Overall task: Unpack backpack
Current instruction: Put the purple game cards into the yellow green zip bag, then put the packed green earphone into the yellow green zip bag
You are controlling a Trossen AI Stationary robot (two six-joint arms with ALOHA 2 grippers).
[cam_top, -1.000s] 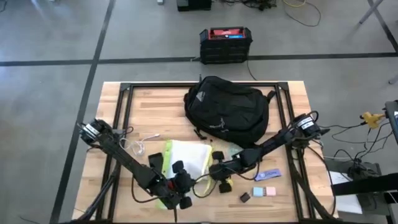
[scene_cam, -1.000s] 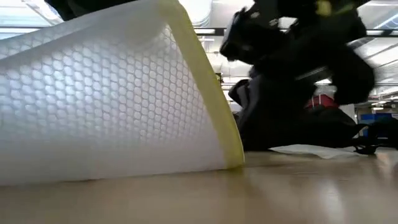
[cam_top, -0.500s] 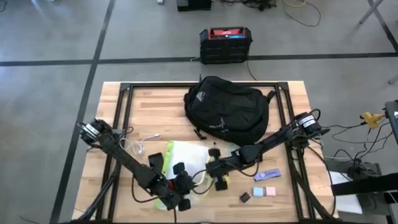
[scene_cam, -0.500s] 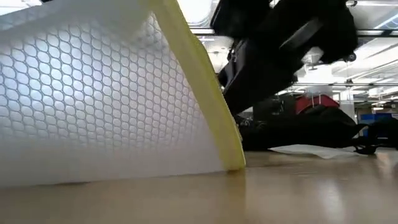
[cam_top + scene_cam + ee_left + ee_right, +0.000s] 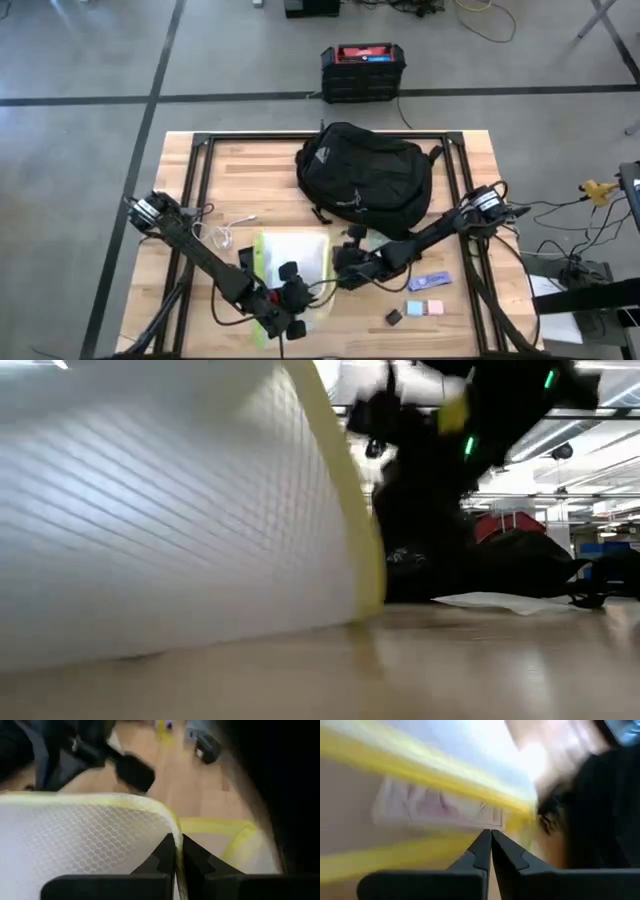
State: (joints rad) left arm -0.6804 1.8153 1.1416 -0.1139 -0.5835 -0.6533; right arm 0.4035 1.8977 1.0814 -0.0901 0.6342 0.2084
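Observation:
The black backpack (image 5: 365,180) lies on its back at the table's far middle, a pale triangular logo near its far left. In front of it a white mesh pouch with yellow trim (image 5: 290,262) stands raised, its lower edge (image 5: 200,640) on the table. My left gripper (image 5: 175,851) is shut on the pouch at its near end (image 5: 285,305). My right gripper (image 5: 345,265) sits at the pouch's right edge, between pouch and backpack. Its fingers are shut (image 5: 490,834), with yellow trim blurred just beyond them. My left gripper pinches the pouch's yellow-trimmed edge (image 5: 176,837) between its two fingers, coming from the table's left side. The mesh wall rises from the hold and stands tilted, its bottom on the table. My right gripper: whether its shut tips touch the pouch cannot be told through the blur.
Small items lie near the right front: a blue packet (image 5: 432,282), two pastel blocks (image 5: 425,308) and a small dark piece (image 5: 394,317). A white cable (image 5: 235,225) lies at the left. A black box with a red top (image 5: 363,70) stands on the floor beyond the table.
The pouch has been drawn in from a spread, slanting shape to a narrower one that stands steeper. Its right corner has moved toward the table's left. My right gripper has shifted a little toward the far edge, beside the pouch's right edge.

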